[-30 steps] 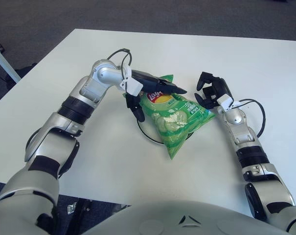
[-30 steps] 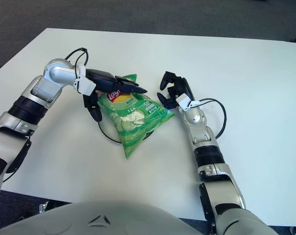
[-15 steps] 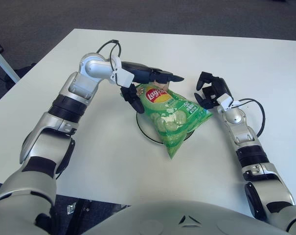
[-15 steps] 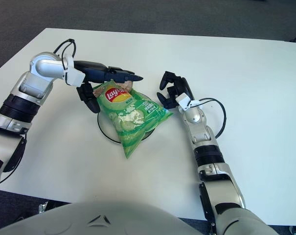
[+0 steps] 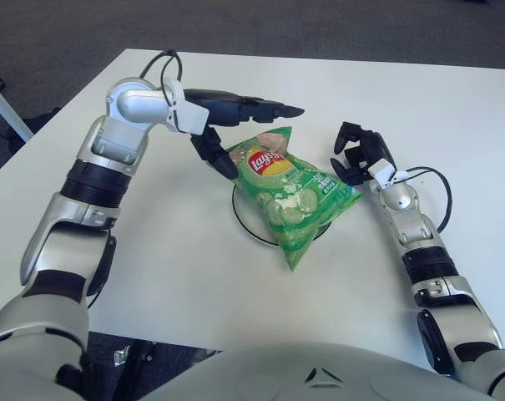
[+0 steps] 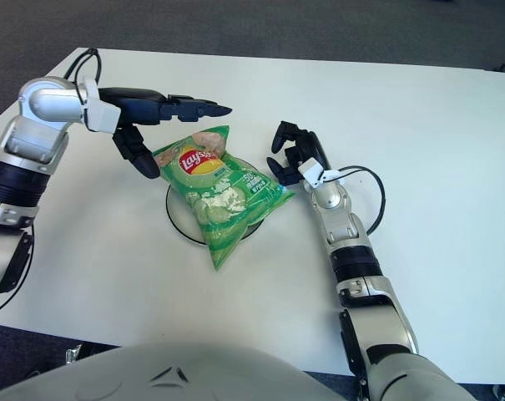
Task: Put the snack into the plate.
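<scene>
A green Lay's chip bag (image 5: 291,190) lies across the white, dark-rimmed plate (image 5: 244,220) in the middle of the table, its lower corner hanging over the plate's near rim. My left hand (image 5: 235,125) hovers above and to the left of the bag's top edge, fingers spread and empty, apart from the bag. My right hand (image 5: 359,155) shows just right of the bag's right corner with its fingers curled, holding nothing.
The white table (image 5: 452,109) reaches far to the back and right. A black cable (image 5: 440,196) loops beside my right wrist. Dark carpet lies beyond the far edge, and a white table leg (image 5: 6,104) stands at the far left.
My left hand has let go of the bag's top and drawn up and to the left. The bag has settled onto the plate. The right hand has stayed put.
</scene>
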`<state>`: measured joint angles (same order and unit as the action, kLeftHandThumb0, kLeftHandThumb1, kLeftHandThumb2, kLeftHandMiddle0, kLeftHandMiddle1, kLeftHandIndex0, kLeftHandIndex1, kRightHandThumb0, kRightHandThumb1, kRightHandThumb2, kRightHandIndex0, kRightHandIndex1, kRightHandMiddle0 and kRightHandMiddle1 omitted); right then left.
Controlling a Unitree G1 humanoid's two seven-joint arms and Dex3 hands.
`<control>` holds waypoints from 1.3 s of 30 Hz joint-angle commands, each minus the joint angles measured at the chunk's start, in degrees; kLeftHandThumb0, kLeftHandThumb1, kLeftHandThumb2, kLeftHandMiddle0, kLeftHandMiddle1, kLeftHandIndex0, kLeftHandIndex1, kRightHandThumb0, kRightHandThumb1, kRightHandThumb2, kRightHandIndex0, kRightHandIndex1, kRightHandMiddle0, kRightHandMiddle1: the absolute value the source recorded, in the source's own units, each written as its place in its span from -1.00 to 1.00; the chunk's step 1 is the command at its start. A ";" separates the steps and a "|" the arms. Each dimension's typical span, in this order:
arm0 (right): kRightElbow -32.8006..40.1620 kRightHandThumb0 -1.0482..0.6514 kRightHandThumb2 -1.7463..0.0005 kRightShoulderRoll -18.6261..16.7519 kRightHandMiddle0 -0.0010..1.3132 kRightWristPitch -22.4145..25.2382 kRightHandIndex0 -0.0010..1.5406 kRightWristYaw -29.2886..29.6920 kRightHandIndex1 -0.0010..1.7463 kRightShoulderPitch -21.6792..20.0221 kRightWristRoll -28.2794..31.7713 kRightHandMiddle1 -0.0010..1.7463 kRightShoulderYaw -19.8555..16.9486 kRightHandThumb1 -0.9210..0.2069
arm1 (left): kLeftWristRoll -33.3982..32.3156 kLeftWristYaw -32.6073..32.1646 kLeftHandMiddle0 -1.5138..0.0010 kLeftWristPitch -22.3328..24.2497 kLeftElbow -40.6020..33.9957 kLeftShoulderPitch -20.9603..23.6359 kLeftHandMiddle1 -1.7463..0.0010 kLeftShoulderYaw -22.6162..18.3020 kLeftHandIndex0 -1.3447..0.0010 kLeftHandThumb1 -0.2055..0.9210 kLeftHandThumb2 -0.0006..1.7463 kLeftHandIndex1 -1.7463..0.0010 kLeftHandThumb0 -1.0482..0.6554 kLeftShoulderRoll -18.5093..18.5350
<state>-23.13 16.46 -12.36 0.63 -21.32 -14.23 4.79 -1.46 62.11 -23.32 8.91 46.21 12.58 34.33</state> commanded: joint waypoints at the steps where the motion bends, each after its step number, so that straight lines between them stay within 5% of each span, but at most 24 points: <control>1: -4.69 -0.38 -0.64 0.16 0.06 2.56 0.71 -0.81 1.00 3.77 -1.35 1.00 1.26 0.24 | -1.65 -0.88 1.00 1.31 -1.32 -1.96 1.00 -1.78 1.00 0.89 -0.81 0.77 -0.93 0.87; 9: -5.98 -0.39 -0.65 0.12 0.07 1.66 0.73 -0.68 1.00 3.28 -1.18 1.00 1.31 0.25 | -4.82 -1.55 1.00 -2.67 -1.42 -5.72 1.00 -6.66 1.00 0.90 -0.82 0.87 -0.93 3.20; 19: -6.99 -0.39 -0.65 -0.25 0.07 1.77 0.74 -0.86 1.00 2.79 -0.69 1.00 1.02 0.25 | -10.39 0.14 1.00 -1.14 2.58 -6.73 1.00 -10.16 1.00 0.98 -0.80 1.00 -0.93 4.49; 27: -7.89 -0.38 -0.64 -0.08 0.06 0.93 0.74 -0.60 1.00 2.43 -0.89 1.00 1.16 0.24 | -3.64 -11.00 1.00 -5.81 3.67 -12.73 1.00 -14.40 1.00 1.00 -0.73 1.00 -0.97 4.06; 35: -8.72 -0.38 -0.64 0.12 0.06 0.43 0.75 -0.43 1.00 2.12 -0.93 1.00 1.24 0.24 | 5.85 -29.14 1.00 -14.99 23.42 -10.26 1.00 -15.66 0.99 0.96 -0.53 0.93 -0.96 -0.34; 39: -8.63 -0.38 -0.64 0.16 0.05 0.43 0.75 -0.43 1.00 2.23 -0.95 1.00 1.23 0.23 | -4.14 -23.99 1.00 -14.25 30.54 -7.06 1.00 -17.85 1.00 0.99 -0.46 0.96 -0.99 -4.17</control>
<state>-27.84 16.99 -15.15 1.54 -23.42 -14.31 4.74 0.34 36.16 -37.39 33.84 35.52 -3.03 33.24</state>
